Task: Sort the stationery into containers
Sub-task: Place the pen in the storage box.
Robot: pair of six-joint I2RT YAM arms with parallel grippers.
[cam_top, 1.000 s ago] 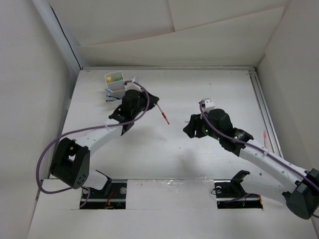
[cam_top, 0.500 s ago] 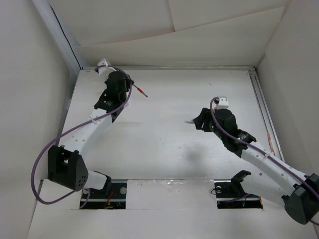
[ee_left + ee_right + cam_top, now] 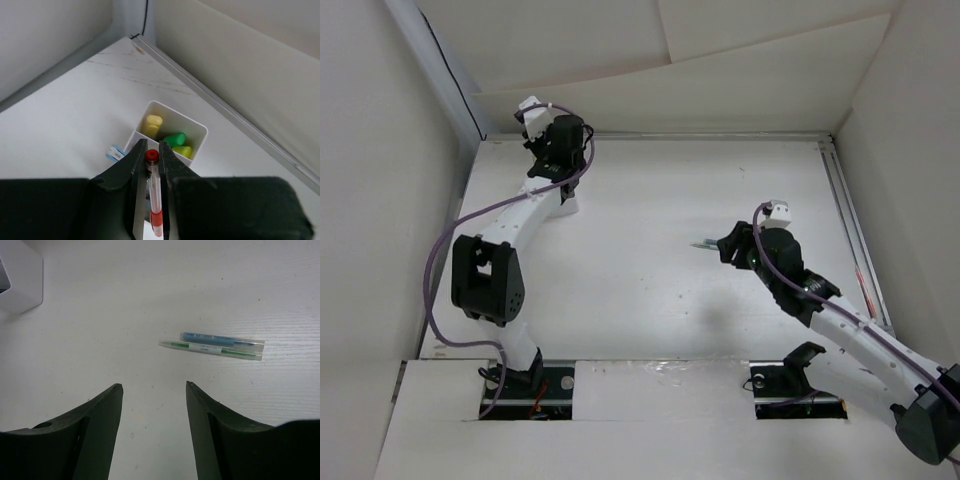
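Look at the bench (image 3: 60, 120). It is white and matt, with thin faint streaks like painted wood. The box (image 3: 197, 131) is smooth white plastic, and a little light comes through its sides. Inside it you can see the yellow piece (image 3: 152, 122) and the green pieces (image 3: 175, 138). They are smooth with a soft shine.

The red pen (image 3: 154, 200) has a clear, glossy plastic body and a red plastic cap. The left fingers (image 3: 130, 170) and the right fingers (image 3: 100, 430) look like black plastic, smooth and dull.

The blue pen (image 3: 215, 338) and the green pen (image 3: 210, 349) have clear, shiny plastic bodies. The walls (image 3: 240, 60) look like matt white board.
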